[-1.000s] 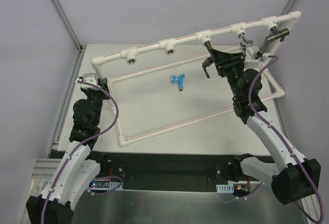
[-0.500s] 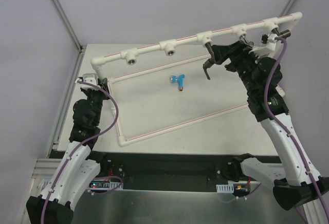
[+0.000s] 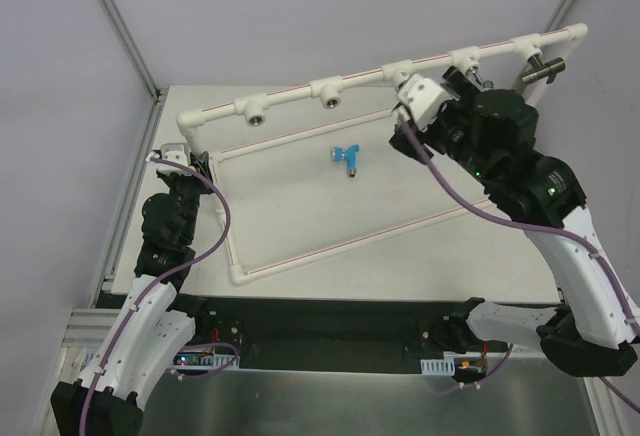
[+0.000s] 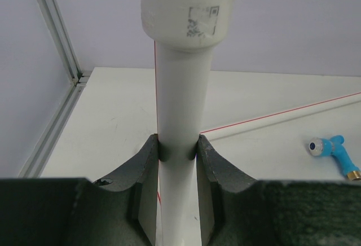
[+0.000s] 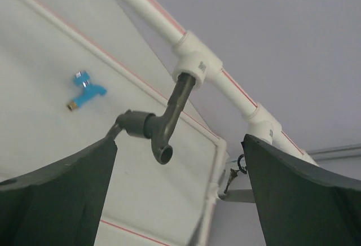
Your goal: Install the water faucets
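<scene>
A dark grey faucet (image 5: 172,110) with a bent spout hangs from a tee socket (image 5: 194,68) on the white pipe frame's top rail (image 3: 300,91). My right gripper (image 5: 179,141) is open just below it, with the spout between the spread fingers and the lever close to the left finger (image 5: 67,184). Nothing grips the faucet. In the top view the right wrist (image 3: 418,96) hides most of this faucet. A blue-handled faucet (image 3: 347,158) (image 5: 84,88) (image 4: 334,150) lies loose on the table inside the frame. My left gripper (image 4: 177,144) is shut on the frame's upright pipe (image 4: 180,88) at the left corner (image 3: 190,151).
Two threaded sockets (image 3: 257,113) (image 3: 329,96) on the top rail stand bare. A metal faucet (image 3: 540,64) sticks out at the rail's right end, and a small fitting (image 3: 470,78) sits beside it. The frame's lower pipes (image 3: 330,246) run across the table.
My right gripper has opened and let go of the dark grey faucet, which stays in its socket. The right arm has swung up and over it. The left arm has not moved.
</scene>
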{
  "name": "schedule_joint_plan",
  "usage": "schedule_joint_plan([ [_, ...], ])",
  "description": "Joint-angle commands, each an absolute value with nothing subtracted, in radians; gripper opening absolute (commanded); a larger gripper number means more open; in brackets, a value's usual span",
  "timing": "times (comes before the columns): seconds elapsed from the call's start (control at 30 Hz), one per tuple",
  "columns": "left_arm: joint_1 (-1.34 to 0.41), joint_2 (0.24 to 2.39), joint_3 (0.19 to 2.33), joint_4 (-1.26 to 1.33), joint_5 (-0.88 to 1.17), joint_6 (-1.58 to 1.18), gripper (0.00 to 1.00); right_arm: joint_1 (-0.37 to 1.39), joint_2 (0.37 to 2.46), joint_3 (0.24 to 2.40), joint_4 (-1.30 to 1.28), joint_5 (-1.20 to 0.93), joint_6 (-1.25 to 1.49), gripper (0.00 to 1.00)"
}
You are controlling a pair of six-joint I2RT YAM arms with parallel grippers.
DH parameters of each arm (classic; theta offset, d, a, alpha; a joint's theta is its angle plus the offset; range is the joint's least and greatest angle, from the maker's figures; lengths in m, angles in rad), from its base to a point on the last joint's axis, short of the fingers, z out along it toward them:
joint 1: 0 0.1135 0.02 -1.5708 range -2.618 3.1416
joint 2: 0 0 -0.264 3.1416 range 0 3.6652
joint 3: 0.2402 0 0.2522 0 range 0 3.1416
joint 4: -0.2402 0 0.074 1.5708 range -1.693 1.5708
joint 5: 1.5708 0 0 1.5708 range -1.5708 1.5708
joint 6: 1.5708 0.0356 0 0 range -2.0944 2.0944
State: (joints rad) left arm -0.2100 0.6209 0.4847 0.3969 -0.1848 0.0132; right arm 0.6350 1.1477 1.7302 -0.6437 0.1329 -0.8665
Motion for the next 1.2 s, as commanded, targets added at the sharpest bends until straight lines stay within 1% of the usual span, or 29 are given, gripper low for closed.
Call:
schedule_joint_plan([
  [0.0, -0.224, 0.612, 0.500, 0.439, -0.124, -0.014, 0.00, 0.756, 1.189, 1.675, -0.790, 0.484, -1.342, 0.96],
  [0.03, -0.225, 0.612, 0.502, 0.439, -0.124, -0.012, 0.00, 0.770, 1.181, 1.639, -0.761, 0.545, -1.435, 0.96],
  [0.23, -0.225, 0.607, 0.500, 0.440, -0.126, -0.011, 0.00, 0.827, 1.213, 1.568, -0.718, 0.652, -1.583, 0.96],
  [0.33, -0.224, 0.603, 0.500, 0.440, -0.129, -0.009, 0.00, 0.831, 1.230, 1.510, -0.649, 0.695, -1.655, 0.98],
  [0.37, -0.225, 0.603, 0.500, 0.442, -0.130, -0.009, 0.00, 0.831, 1.238, 1.491, -0.582, 0.707, -1.698, 0.99],
  [0.43, -0.225, 0.600, 0.500, 0.442, -0.130, -0.009, 0.00, 0.830, 1.252, 1.461, -0.533, 0.713, -1.724, 0.93],
  [0.47, -0.225, 0.598, 0.500, 0.440, -0.130, -0.009, 0.00, 0.828, 1.258, 1.457, -0.505, 0.712, -1.730, 0.88],
  [0.53, -0.225, 0.594, 0.500, 0.440, -0.130, -0.011, 0.00, 0.822, 1.279, 1.437, -0.479, 0.713, -1.762, 0.84],
  [0.57, -0.225, 0.592, 0.500, 0.440, -0.132, -0.009, 0.00, 0.819, 1.285, 1.419, -0.425, 0.718, -1.784, 0.82],
  [0.73, -0.225, 0.584, 0.500, 0.439, -0.137, -0.009, 0.00, 0.773, 1.298, 1.333, -0.273, 0.707, -1.878, 0.80],
  [0.9, -0.225, 0.587, 0.500, 0.437, -0.138, -0.009, 0.00, 0.735, 1.313, 1.278, -0.172, 0.674, -1.876, 0.72],
  [1.0, -0.225, 0.592, 0.500, 0.437, -0.137, -0.009, 0.00, 0.716, 1.327, 1.285, -0.164, 0.654, -1.803, 0.63],
  [1.03, -0.225, 0.595, 0.500, 0.437, -0.137, -0.009, 0.00, 0.712, 1.327, 1.290, -0.164, 0.641, -1.737, 0.61],
  [1.1, -0.225, 0.598, 0.500, 0.437, -0.138, -0.009, 0.00, 0.703, 1.319, 1.295, -0.166, 0.596, -1.668, 0.51],
  [1.13, -0.225, 0.598, 0.500, 0.437, -0.137, -0.009, 0.00, 0.701, 1.316, 1.298, -0.172, 0.580, -1.634, 0.38],
  [1.17, -0.225, 0.600, 0.500, 0.437, -0.137, -0.009, 0.00, 0.701, 1.315, 1.301, -0.176, 0.566, -1.558, 0.31],
])
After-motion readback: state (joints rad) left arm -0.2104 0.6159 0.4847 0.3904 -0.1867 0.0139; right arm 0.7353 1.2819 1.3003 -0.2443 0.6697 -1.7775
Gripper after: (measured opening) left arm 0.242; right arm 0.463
